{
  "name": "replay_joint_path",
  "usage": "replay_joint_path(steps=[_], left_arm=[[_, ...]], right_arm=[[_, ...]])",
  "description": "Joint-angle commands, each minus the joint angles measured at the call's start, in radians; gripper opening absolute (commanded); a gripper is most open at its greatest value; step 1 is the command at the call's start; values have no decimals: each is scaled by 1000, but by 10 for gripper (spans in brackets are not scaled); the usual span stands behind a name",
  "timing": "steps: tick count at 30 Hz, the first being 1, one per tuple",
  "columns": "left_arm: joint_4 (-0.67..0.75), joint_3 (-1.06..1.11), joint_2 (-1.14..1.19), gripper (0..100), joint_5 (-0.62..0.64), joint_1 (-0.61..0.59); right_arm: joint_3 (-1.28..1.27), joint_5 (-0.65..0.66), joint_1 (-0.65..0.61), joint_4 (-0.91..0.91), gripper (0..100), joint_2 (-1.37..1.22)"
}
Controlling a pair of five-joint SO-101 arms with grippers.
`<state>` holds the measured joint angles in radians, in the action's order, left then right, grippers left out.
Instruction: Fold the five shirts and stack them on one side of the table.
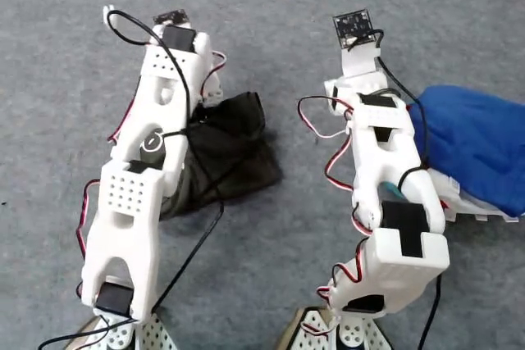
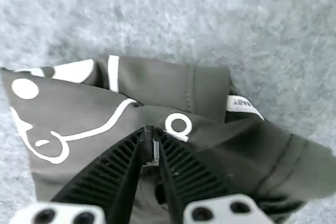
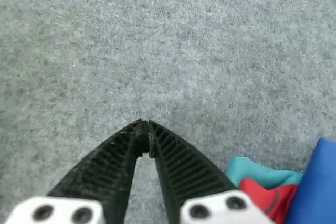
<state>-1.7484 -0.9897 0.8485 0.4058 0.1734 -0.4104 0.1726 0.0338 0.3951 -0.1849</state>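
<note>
The left tool (image 2: 149, 135), jaws closed on what looks like a pinch of the crumpled black cloth shirt with white line drawings (image 2: 100, 111), sits low over the garment. In the high view the shirt lies bunched at centre left on the grey felt-covered desk (image 1: 271, 243). The grip looks shallow and may take only one layer. A pull could slip free or drag the whole shirt into a heap rather than turn a fold. A thin black cable (image 1: 201, 161) trails across the cloth and might snag. The right tool (image 3: 146, 128) is closed on nothing above bare felt. Just beside that arm, at the right edge, a soft blue shirt (image 1: 476, 141) tops the stack, and a careless sweep could knock it askew.
</note>
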Motion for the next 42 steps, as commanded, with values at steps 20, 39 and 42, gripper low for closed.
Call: replay_joint_path(steps=[20,39,42], left_arm=[[-9,-5,-145,19,6,95],[37,-14,-19,19,-34,101],[14,-14,-13,19,-66,100]], right_arm=[[44,-9,15,-17,5,4],[44,-11,15,-17,5,4],[47,-11,15,-17,5,4]])
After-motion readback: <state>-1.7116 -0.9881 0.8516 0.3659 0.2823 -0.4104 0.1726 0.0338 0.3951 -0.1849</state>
